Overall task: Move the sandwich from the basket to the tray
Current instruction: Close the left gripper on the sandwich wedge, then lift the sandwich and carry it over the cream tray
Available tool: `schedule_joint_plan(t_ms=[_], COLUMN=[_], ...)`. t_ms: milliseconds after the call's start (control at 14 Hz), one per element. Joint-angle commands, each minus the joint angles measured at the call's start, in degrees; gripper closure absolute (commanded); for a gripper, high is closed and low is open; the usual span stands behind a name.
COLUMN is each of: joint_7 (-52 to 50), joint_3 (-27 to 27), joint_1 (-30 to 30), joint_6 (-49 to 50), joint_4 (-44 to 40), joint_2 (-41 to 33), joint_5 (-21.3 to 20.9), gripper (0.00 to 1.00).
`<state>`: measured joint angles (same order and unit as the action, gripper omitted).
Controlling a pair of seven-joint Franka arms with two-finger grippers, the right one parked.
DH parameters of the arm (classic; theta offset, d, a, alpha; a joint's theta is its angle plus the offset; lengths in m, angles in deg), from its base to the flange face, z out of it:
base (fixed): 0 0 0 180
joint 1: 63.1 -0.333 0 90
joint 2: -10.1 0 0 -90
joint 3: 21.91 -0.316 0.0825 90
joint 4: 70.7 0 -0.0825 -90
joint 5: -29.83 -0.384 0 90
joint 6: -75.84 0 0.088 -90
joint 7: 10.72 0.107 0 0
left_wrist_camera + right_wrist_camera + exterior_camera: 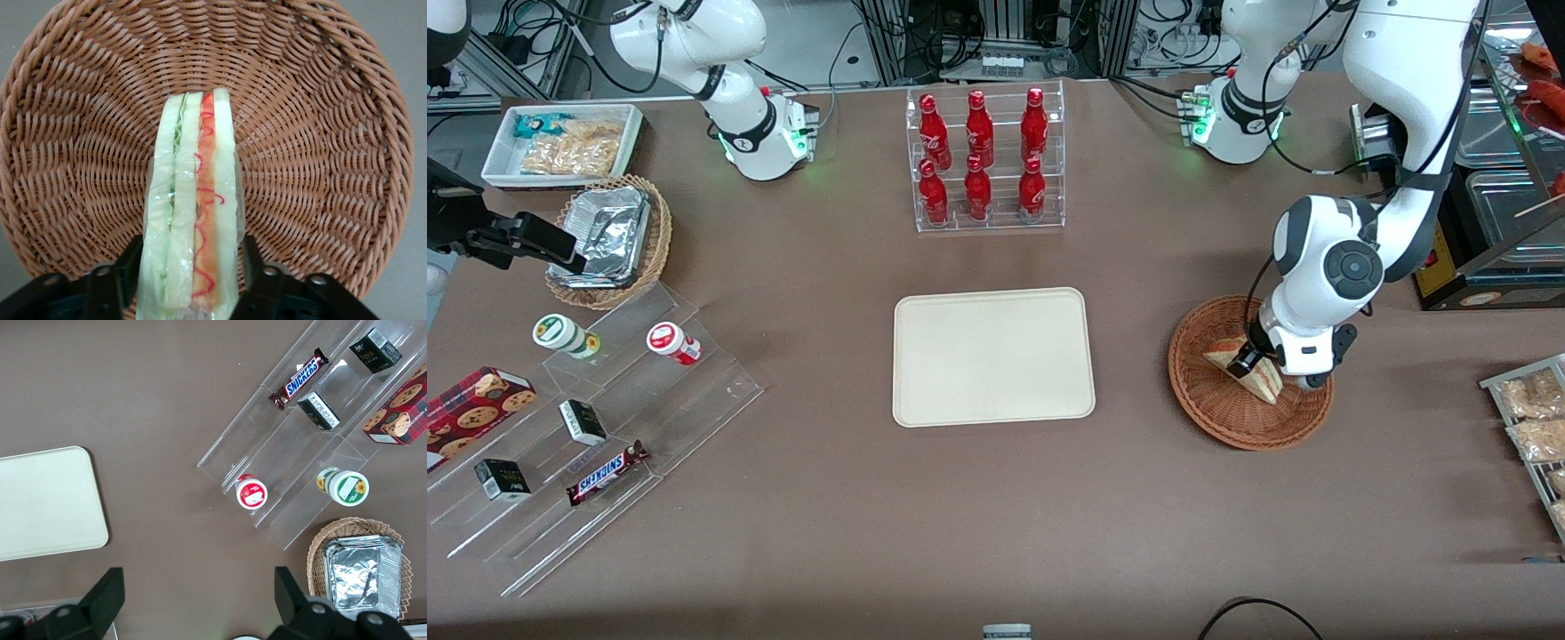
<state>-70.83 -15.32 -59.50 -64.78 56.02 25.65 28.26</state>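
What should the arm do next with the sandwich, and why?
Probably lift straight up: the end effector sits in the basket with a finger on each side of the sandwich, apparently gripping it, and the tray has nothing on it.

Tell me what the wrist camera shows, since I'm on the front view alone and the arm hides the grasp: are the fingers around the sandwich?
Observer: Yes. The gripper has a finger on each side of the sandwich, against its wrapper.
Operator: Which way is the sandwich lying?
Observer: On edge, its filling layers facing the wrist camera.
Operator: Anything else in the basket?
Observer: No, the basket shows only bare weave around the sandwich.
Operator: Is the tray free?
Observer: The right wrist view shows the tray corner bare, matching your view.
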Motion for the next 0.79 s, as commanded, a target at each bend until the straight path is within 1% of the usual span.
schedule_joint_plan(t_ms=[0, 143, 214, 286, 429, 500, 571, 714], joint_7=[-1.7, -1.0, -0.5, -0.3, -0.4, -0.3, -0.2, -1.0], joint_3=[0.1, 0.0, -0.1, 0.1, 1.0, 2.7, 4.5, 9.5], joint_1=[0.1, 0.0, 0.1, 0.3, 0.3, 0.3, 0.3, 0.3], joint_6=[-0.3, 0.5, 2.4, 6.7, 20.0, 26.6, 30.4, 32.1], joint_4=[-2.0, -3.0, -3.8, -6.0, -15.1, -20.5, -24.7, -30.1], joint_2=[0.2, -0.7, -1.6, -2.7, -3.0, -2.6, -2.1, -1.0], joint_5=[0.1, -0.5, -0.7, -0.8, -0.7, -0.7, -0.7, -0.6], gripper=[0.94, 0.94, 0.94, 0.94, 0.93, 0.93, 0.93, 0.93])
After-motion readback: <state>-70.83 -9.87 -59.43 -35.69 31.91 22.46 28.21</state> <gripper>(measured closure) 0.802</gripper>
